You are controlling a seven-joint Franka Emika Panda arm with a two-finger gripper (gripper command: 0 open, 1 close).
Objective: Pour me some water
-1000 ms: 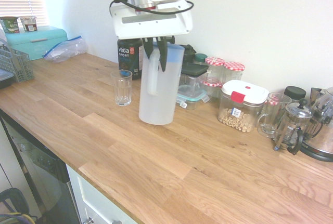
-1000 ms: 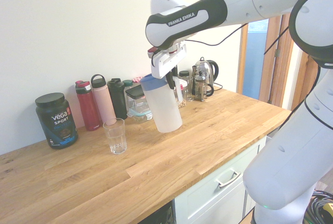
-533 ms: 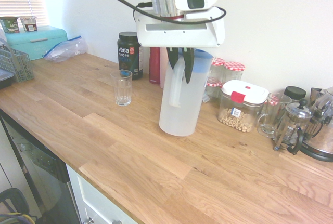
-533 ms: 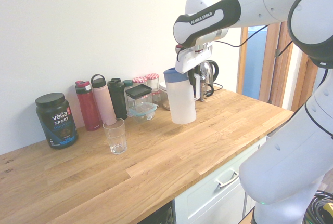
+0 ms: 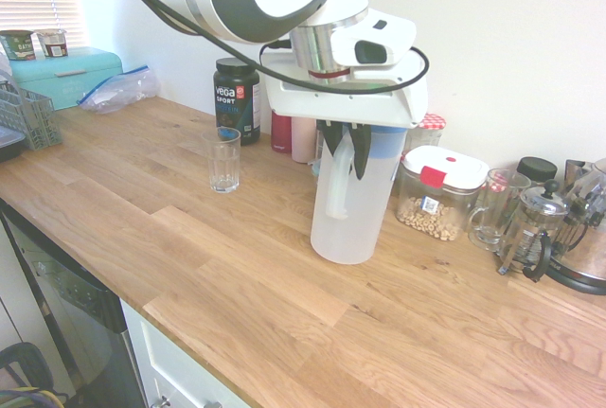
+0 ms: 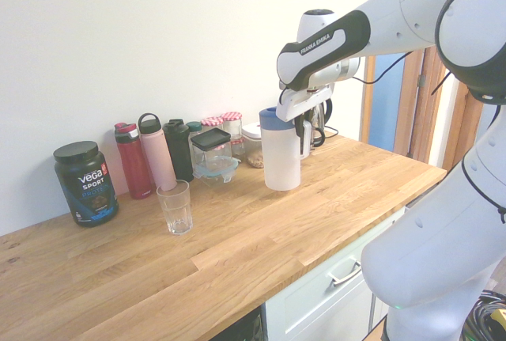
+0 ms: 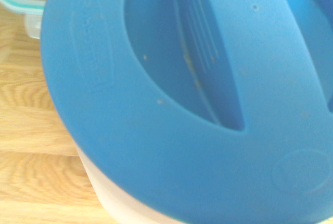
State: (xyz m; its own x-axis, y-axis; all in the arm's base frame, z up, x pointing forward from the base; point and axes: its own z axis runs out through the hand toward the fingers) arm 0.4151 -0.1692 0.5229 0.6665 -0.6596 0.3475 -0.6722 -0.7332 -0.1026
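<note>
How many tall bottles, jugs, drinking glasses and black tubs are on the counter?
Bottles: 3
Jug: 1
Drinking glass: 1
Black tub: 1
Total: 6

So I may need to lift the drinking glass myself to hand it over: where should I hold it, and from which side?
Grip the glass around its ribbed wall near the middle, coming level from the counter's front edge. It stands upright and open-topped, with bottles behind it, and the jug well off to one side.
</note>
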